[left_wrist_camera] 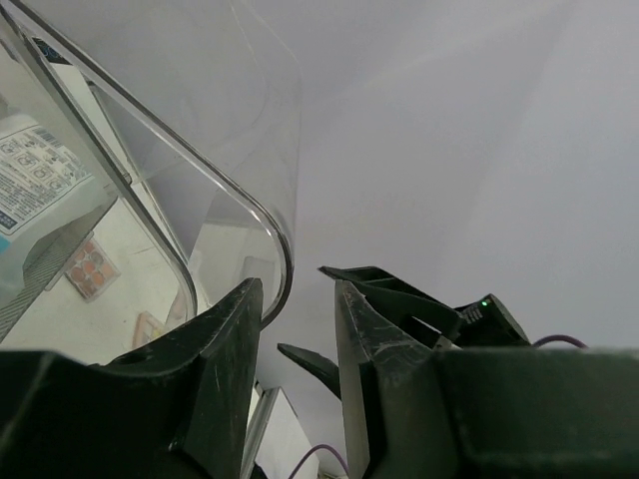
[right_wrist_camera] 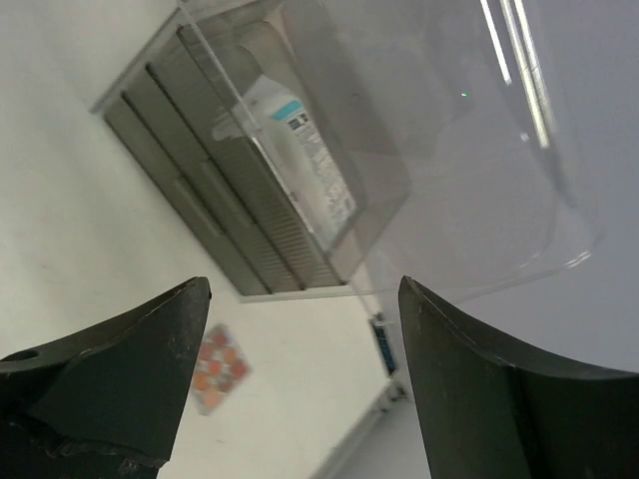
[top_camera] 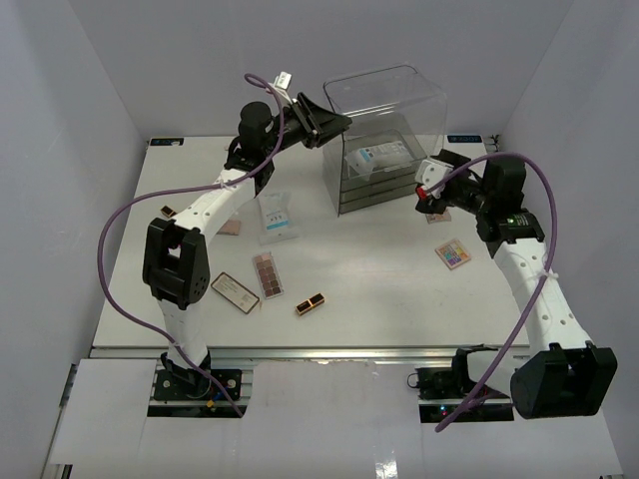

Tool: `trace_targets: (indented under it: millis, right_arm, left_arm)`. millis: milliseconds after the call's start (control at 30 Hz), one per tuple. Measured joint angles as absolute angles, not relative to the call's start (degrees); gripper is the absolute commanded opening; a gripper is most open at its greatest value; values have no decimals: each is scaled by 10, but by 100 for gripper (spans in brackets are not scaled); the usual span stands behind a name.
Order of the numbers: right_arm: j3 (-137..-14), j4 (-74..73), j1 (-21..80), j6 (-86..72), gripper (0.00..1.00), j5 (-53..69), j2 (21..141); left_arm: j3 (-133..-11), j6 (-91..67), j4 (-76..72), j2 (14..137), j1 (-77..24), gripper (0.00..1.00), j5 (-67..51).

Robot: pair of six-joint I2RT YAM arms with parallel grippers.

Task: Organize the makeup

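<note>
Left end effector [top_camera: 329, 125] hovers at the upper left rim of the clear acrylic drawer box [top_camera: 399, 95], its jaws a narrow gap apart and pinching nothing. Right end effector [top_camera: 429, 185] hangs by the box's right side, jaws spread wide and empty. One white-blue plastic sachet [top_camera: 377, 158] lies in the box's top compartment. A second white-blue sachet [top_camera: 277, 217], a brown eyeshadow palette [top_camera: 267, 273], a black-gold lipstick tube [top_camera: 311, 303] and a multicoloured palette [top_camera: 452, 253] lie apart on the white tabletop [top_camera: 379, 289].

Right gripper [right_wrist_camera: 305, 289] with dark jaws spread wide, clear acrylic drawer box [right_wrist_camera: 200, 190] ahead, white-blue plastic sachet [right_wrist_camera: 310, 170] in its top compartment, orange-pink chequered palette [right_wrist_camera: 220, 367] on white table [right_wrist_camera: 80, 230] beside one jaw tip
</note>
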State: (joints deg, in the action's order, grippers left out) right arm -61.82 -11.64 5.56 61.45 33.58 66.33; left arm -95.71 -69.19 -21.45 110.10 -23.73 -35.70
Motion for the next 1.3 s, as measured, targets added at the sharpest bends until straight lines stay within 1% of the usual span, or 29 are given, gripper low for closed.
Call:
trace_targets:
  millis: [100,233,433,567,667,767,967,1300]
  right_arm:
    - [-580,-117,34,541,82,375,663]
    - [-539,-85,-9,386,79,425,678]
    - [-451,113,-90,67,78,496,726]
    - [-415,195,-97,-80,71,478,747]
    - [-425,218,-96,-151,65,426,763]
    - [-437,239,-96,-210,53,381,781]
    - [-461,276,-96,-319,43,338,837]
    - [-534,325,-92,-454,38,326,934]
  left_arm:
    - [-961,-693,-214,1101,-237,45,-358]
    - [-965,-696,-215,1101,-237,44,-360]
    - [-971,-699,-214,1101,-237,44,-363]
    - [-974,-701,-215,1101,-237,44,-364]
    - [-975,-704,-215,1101,-237,44,-365]
    - [-975,-707,-215,1101,-237,44,-365]
    - [-977,-714,-219,1101,-237,44,-365]
    - [-984,-721,-220,1101,-237,44,-367]
